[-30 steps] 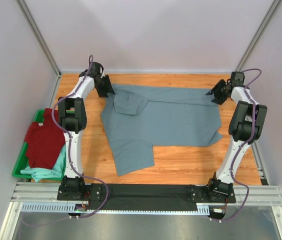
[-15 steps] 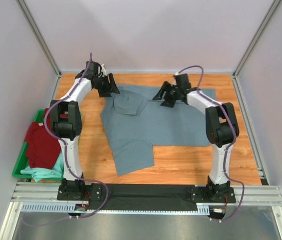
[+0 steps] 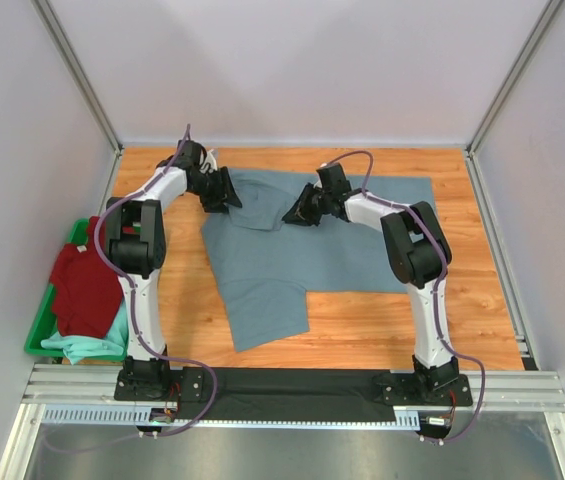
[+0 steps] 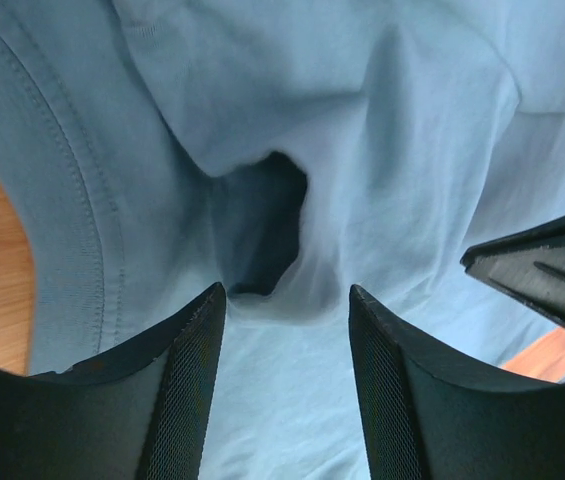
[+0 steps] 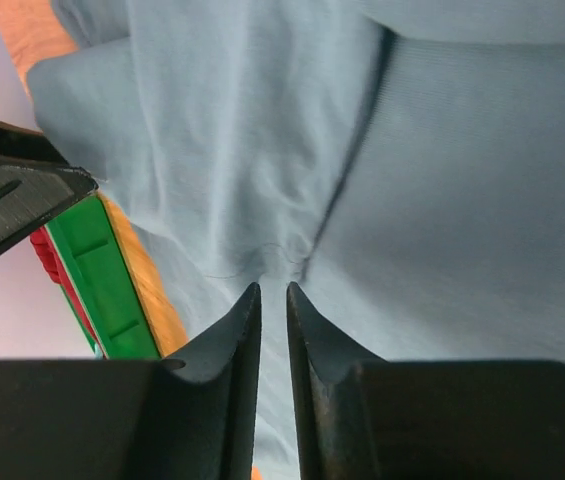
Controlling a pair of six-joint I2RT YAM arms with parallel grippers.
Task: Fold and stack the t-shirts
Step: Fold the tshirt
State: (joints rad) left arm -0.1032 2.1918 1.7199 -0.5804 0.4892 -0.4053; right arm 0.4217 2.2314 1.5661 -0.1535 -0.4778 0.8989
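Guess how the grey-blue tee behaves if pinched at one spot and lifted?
Likely floppy: the grey-blue t-shirt lies flat with a folded-over sleeve and soft puckers in the left wrist view, so it should drape from one pinch. Probably light; the fabric looks thin. Pushed, it may bunch rather than slide on the wooden table.

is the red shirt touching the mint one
Touching. The top view shows the dark red shirt lying directly over the mint-green shirt, overlapping with no gap.

I'm looking into a lab test cell: plain white walls are boxing in a wooden table, with aluminium rails running along its near edge
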